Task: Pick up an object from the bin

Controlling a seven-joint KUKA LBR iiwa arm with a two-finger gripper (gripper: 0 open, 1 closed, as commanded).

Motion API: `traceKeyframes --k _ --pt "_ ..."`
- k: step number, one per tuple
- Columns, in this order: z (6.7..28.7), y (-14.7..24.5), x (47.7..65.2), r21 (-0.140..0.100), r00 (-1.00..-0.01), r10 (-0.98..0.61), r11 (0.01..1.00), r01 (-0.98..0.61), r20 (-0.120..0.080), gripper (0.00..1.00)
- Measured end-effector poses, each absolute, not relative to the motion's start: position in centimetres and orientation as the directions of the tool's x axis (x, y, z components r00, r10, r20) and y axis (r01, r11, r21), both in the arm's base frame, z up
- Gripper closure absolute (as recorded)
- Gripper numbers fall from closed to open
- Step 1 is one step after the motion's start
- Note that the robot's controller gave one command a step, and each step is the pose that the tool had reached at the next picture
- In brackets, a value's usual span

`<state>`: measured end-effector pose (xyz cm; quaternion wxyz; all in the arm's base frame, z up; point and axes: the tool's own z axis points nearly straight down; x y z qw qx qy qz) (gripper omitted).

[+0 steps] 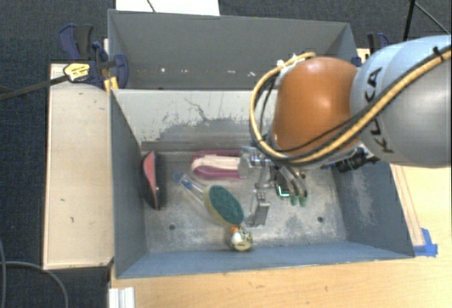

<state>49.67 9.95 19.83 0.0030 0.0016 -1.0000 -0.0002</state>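
My gripper (260,212) hangs low over the bin's floor, a little right of the middle, under the orange wrist cover. Just left of it lies a brush with a round dark green head (225,204) and a clear handle pointing up and left. A small gold and white ball-like thing (241,239) rests at the front wall, just below the gripper. A pink and white oblong thing (215,164) lies behind the brush, near the back wall.
A flat pink thing with a dark edge (150,178) leans against the bin's left wall. The arm and its cables cover the bin's right rear part. Bare grey floor shows to the right of the gripper.
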Motion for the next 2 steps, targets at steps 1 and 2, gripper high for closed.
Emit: traceKeyframes --k 1,2 --pt "7.48 11.35 52.51 -0.001 -0.964 0.266 0.964 0.266 0.006 0.00" --pt "7.69 11.31 52.63 0.000 -0.963 0.270 0.963 0.270 0.002 1.00"
